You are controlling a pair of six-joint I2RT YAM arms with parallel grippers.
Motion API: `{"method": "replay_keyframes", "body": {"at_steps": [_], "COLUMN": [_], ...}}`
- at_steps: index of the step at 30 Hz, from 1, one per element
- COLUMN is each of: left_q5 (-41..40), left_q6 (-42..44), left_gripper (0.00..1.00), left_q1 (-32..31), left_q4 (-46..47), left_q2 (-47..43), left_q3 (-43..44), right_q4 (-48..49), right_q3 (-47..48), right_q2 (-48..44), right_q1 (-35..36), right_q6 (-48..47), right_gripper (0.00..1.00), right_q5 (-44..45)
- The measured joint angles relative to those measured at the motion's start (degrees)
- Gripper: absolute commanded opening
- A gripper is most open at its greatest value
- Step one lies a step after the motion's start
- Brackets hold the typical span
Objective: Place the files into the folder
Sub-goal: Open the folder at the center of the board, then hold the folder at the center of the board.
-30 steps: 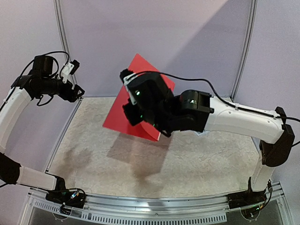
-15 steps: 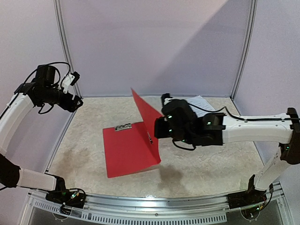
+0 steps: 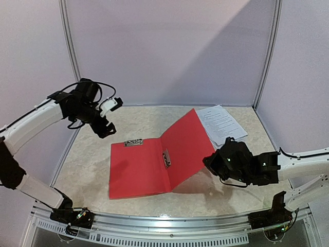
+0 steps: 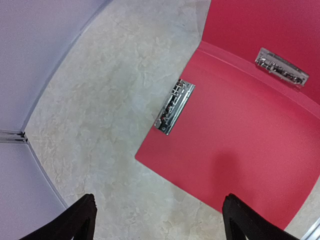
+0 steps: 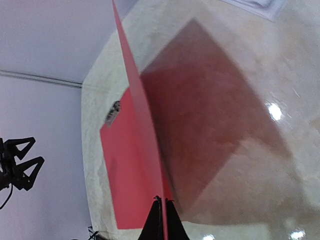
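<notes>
The red folder (image 3: 138,171) lies open on the table. Its left panel is flat, with a silver clip (image 3: 134,142) at the far edge and another (image 3: 166,157) at the spine. The right cover (image 3: 186,144) stands tilted up, and my right gripper (image 3: 208,160) is shut on its outer edge. In the right wrist view the cover (image 5: 135,95) runs edge-on into the shut gripper (image 5: 163,202). The files (image 3: 221,123), white printed sheets, lie at the back right. My left gripper (image 3: 113,116) hangs open above the table, left of the folder. It is open (image 4: 160,215) over the folder's corner (image 4: 240,140).
Metal posts and pale walls close in the table at the back and sides. A rail (image 3: 164,226) runs along the near edge. The files (image 5: 255,4) show as a corner at the top of the right wrist view, and the left gripper (image 5: 17,162) at its far left.
My right gripper has swung the cover down and to the right, laying the folder open. The left arm has moved right, toward the folder.
</notes>
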Motion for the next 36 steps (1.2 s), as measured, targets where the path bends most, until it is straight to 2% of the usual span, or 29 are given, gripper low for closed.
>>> {"method": "replay_keyframes", "body": {"at_steps": [1, 4, 8, 11, 15, 18, 21, 24, 27, 31, 36], "left_q5": [-0.7, -2.4, -4.0, -4.3, -3.7, -2.8, -0.9, 0.7, 3.0, 5.7, 6.6], "left_q6": [0.4, 1.9, 4.3, 5.5, 5.8, 6.2, 6.4, 6.5, 6.5, 6.4, 6.4], "left_gripper": [0.88, 0.88, 0.88, 0.88, 0.88, 0.88, 0.86, 0.85, 0.85, 0.85, 0.85], "left_q1": [-1.1, -4.7, -8.9, -11.4, -12.8, -12.9, -13.3, -13.7, -14.1, -14.8, -15.5], "left_q4": [0.3, 1.6, 2.6, 2.8, 4.5, 5.3, 5.1, 5.0, 4.5, 2.6, -0.2], "left_q2": [2.0, 7.7, 14.2, 19.8, 23.3, 25.2, 29.5, 34.2, 39.1, 46.4, 54.6], "left_q3": [-0.1, -0.6, 0.5, 5.1, 8.3, 9.3, 13.5, 19.3, 25.7, 35.4, 45.2], "right_q4": [-0.4, -3.9, -11.9, -20.1, -36.9, -48.0, -53.6, -51.6, -42.3, -31.0, -27.4], "right_q3": [-2.7, -8.6, -11.3, -11.3, -6.0, 6.0, 22.7, 35.7, 43.1, 43.2, 38.7], "right_q2": [-1.2, -4.6, -10.5, -16.7, -25.1, -26.4, -21.1, -10.4, 2.8, 16.6, 20.3], "right_q1": [0.0, 0.6, 0.3, -1.0, -4.1, -6.0, -6.4, -6.5, -6.9, -8.5, -10.5], "right_q6": [2.6, 9.3, 14.8, 15.6, 12.3, 6.3, -4.8, -18.6, -30.3, -37.4, -39.9], "right_gripper": [0.07, 0.30, 0.42, 0.49, 0.48, 0.47, 0.46, 0.36, 0.27, 0.22, 0.22], "right_q5": [-0.6, -2.1, -2.4, -1.8, 0.5, 3.6, 5.6, 1.2, -9.7, -25.0, -33.0]}}
